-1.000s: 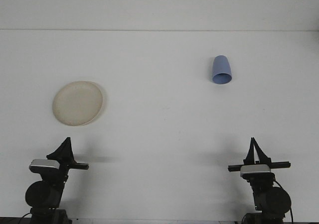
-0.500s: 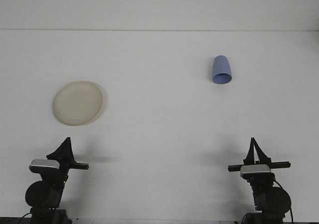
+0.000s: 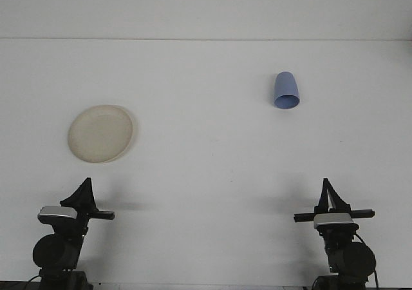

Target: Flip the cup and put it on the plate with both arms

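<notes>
On the white table (image 3: 206, 174) a blue cup (image 3: 286, 91) lies on its side, far on the right half, with the open mouth turned toward the robot and the closed bottom pointing away. It is not touched by anything. The plate (image 3: 100, 133), pale beige and round, sits flat on the left half of the table, nearer to the robot than the cup is, and nothing lies on it. Cup and plate are well apart from each other. Both arms are low at the near edge of the table. The left gripper (image 3: 84, 190) is at the bottom left, just in front of the plate but not touching it; it looks like a dark pointed shape above a grey camera box, and it holds nothing. From this side angle I cannot tell if its claw is released or clenched. The right gripper (image 3: 329, 188) is at the bottom right, well apart from the cup and a little more to the right of it. Its two dark fingers (image 3: 325, 196) come together to one sharp tip at the top, so the claw seems clenched, with nothing between them. A thin black bar crosses just under the fingers.
</notes>
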Action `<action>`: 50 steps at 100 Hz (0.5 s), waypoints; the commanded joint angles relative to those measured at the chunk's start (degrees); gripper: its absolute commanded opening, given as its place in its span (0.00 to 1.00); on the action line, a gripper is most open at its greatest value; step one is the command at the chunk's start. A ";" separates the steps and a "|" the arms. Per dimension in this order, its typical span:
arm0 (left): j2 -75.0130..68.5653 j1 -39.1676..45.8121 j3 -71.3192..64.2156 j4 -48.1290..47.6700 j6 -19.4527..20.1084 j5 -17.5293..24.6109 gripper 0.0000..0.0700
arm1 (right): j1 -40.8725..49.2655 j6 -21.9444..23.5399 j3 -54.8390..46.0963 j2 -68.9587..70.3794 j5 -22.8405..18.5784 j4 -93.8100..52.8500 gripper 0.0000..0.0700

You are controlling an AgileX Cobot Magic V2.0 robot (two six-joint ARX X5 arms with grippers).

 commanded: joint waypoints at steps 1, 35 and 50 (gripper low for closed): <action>-0.04 0.00 -1.14 0.59 -0.26 -0.35 0.02 | 0.04 11.63 -0.11 -0.02 -0.13 0.61 0.00; -0.04 0.00 -1.14 0.59 -0.24 -0.35 0.02 | 0.00 24.17 10.86 5.29 3.76 -2.78 0.00; -0.04 0.00 -1.14 0.59 -0.24 -0.35 0.02 | 0.00 20.72 22.12 17.38 3.69 -5.07 0.00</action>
